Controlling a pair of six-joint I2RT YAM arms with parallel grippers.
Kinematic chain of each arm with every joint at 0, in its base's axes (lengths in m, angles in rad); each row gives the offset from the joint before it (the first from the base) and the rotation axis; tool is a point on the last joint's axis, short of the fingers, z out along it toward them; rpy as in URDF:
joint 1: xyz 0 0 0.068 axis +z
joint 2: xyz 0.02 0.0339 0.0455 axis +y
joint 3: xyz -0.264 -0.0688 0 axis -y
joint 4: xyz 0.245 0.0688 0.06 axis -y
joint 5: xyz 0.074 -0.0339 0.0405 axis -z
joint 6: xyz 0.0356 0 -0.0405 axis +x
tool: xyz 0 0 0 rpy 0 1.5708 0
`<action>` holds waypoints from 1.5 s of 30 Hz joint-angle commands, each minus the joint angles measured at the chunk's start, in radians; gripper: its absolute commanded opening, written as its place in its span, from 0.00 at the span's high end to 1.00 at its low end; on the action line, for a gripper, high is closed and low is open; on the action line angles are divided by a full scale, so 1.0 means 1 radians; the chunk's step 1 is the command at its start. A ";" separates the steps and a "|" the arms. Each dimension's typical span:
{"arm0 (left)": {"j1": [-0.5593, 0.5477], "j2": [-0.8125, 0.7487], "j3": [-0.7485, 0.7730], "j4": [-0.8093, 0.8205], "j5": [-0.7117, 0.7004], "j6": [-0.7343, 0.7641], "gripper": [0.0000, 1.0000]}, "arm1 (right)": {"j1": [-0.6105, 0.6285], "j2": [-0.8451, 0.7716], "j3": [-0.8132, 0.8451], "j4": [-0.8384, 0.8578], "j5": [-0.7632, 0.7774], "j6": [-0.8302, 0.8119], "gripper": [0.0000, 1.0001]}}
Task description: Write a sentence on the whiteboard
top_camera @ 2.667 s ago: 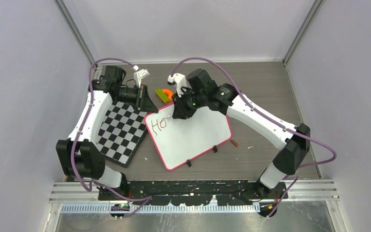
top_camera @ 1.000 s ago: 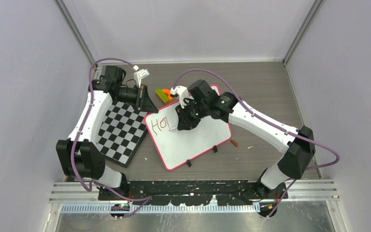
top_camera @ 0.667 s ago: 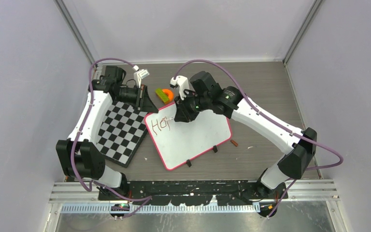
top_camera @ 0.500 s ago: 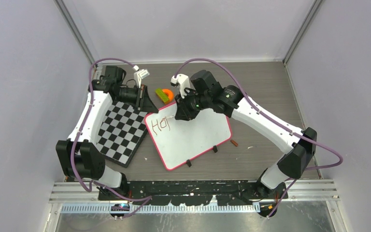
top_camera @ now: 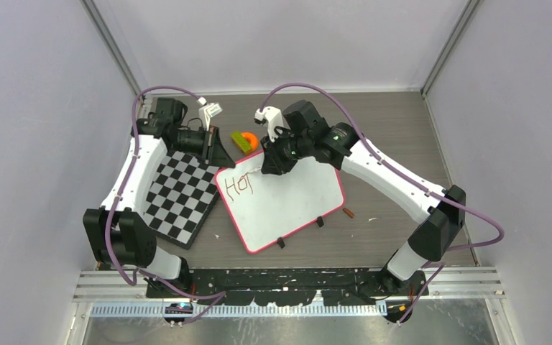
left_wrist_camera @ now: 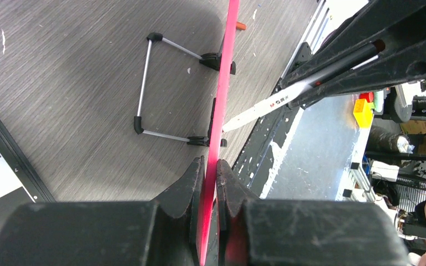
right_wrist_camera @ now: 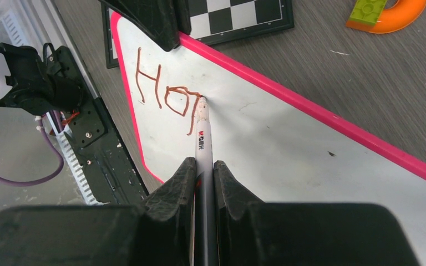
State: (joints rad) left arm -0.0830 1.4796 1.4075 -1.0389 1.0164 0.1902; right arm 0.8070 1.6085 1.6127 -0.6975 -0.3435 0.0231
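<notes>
The whiteboard (top_camera: 287, 205), white with a pink-red rim, lies tilted at mid-table; it also shows in the right wrist view (right_wrist_camera: 288, 138). The sentence (top_camera: 241, 185) reads "Ho" plus a partly drawn third letter, reddish-brown, and shows in the right wrist view (right_wrist_camera: 163, 94). My left gripper (top_camera: 219, 154) is shut on the board's far-left corner; the left wrist view shows the pink rim (left_wrist_camera: 222, 111) edge-on between the jaws. My right gripper (top_camera: 269, 167) is shut on a white marker (right_wrist_camera: 202, 141), whose tip touches the board at the third letter's top. The marker also shows in the left wrist view (left_wrist_camera: 277, 102).
A black-and-white checkerboard (top_camera: 176, 194) lies left of the whiteboard, partly under it. A green block (top_camera: 241, 140) and an orange ring (top_camera: 251, 141) sit behind the board. A small reddish cap (top_camera: 348, 212) lies on the table right of the board.
The third letter has gained a vertical stroke and then a top stroke. My right gripper moved down the board, then back up to the letter's top. The left arm has not moved.
</notes>
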 commanded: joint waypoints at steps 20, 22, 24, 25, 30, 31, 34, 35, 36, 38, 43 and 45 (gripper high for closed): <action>-0.001 -0.020 0.013 -0.013 0.010 -0.013 1.00 | -0.006 -0.063 -0.063 0.008 0.004 -0.013 1.00; 0.000 -0.021 0.011 -0.012 0.009 -0.014 1.00 | 0.001 -0.051 -0.056 0.013 0.006 -0.010 1.00; 0.000 -0.024 0.007 -0.011 0.010 -0.013 1.00 | 0.005 -0.039 -0.048 0.018 0.005 -0.007 1.00; 0.000 -0.025 0.006 -0.010 0.010 -0.012 1.00 | 0.008 -0.035 -0.043 0.020 0.006 -0.007 1.00; 0.000 -0.030 0.005 -0.014 0.007 -0.009 1.00 | 0.017 -0.018 -0.020 0.020 0.002 -0.004 1.00; -0.001 -0.030 0.006 -0.013 0.006 -0.008 1.00 | 0.019 -0.017 -0.018 0.019 0.001 -0.004 1.00; 0.000 -0.027 0.005 -0.013 0.007 -0.008 1.00 | 0.021 -0.024 -0.014 0.008 -0.009 -0.005 1.00; 0.000 -0.026 0.007 -0.013 0.009 -0.008 1.00 | 0.021 -0.031 -0.016 0.007 -0.024 -0.007 1.00; 0.000 -0.023 0.006 -0.013 0.009 -0.008 1.00 | 0.021 -0.040 -0.020 0.008 -0.037 -0.008 1.00; 0.000 -0.022 0.007 -0.013 0.011 -0.008 1.00 | 0.021 -0.065 -0.028 0.005 -0.061 -0.005 1.00; 0.000 -0.024 0.010 -0.015 0.013 -0.008 1.00 | 0.016 -0.117 -0.039 -0.018 -0.069 -0.011 1.00; 0.000 -0.025 0.009 -0.016 0.012 -0.007 1.00 | 0.006 -0.126 -0.053 -0.017 -0.072 -0.006 1.00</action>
State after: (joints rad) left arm -0.0830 1.4788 1.4075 -1.0393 1.0176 0.1898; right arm 0.8227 1.5650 1.5558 -0.7246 -0.3893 0.0219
